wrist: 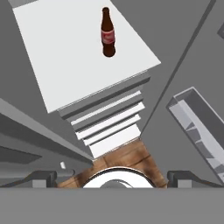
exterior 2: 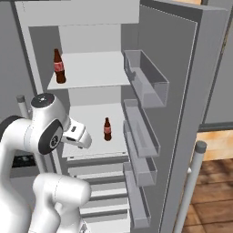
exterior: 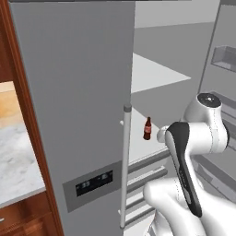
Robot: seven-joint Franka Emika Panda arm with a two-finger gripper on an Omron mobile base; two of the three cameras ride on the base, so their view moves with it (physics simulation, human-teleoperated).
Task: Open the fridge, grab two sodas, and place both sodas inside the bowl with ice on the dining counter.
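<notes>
1. My gripper [wrist: 112, 177] is spread wide, holding nothing; 1 fingertip [wrist: 41, 178] sits at each lower corner of the hand view, looking down over the wood floor [wrist: 127, 157].
2. My hand hangs in front of the open fridge [exterior 2: 182, 91], level with its lower shelf.
3. Just below that shelf are the stepped drawer fronts [wrist: 111, 120].
4. On the lower shelf [exterior 2: 98, 132] stands 1 soda [exterior 2: 107, 129], upright, well apart from my fingers and toward the shelf's right side.
5. To its right, the open door carries 4 bins [exterior 2: 145, 77].
6. On the upper shelf [exterior 2: 91, 68] the other soda [exterior 2: 58, 66] stands upright near the left wall.
7. The left door [exterior: 73, 101] is shut, its handle [exterior: 124, 166] beside my arm.
</notes>
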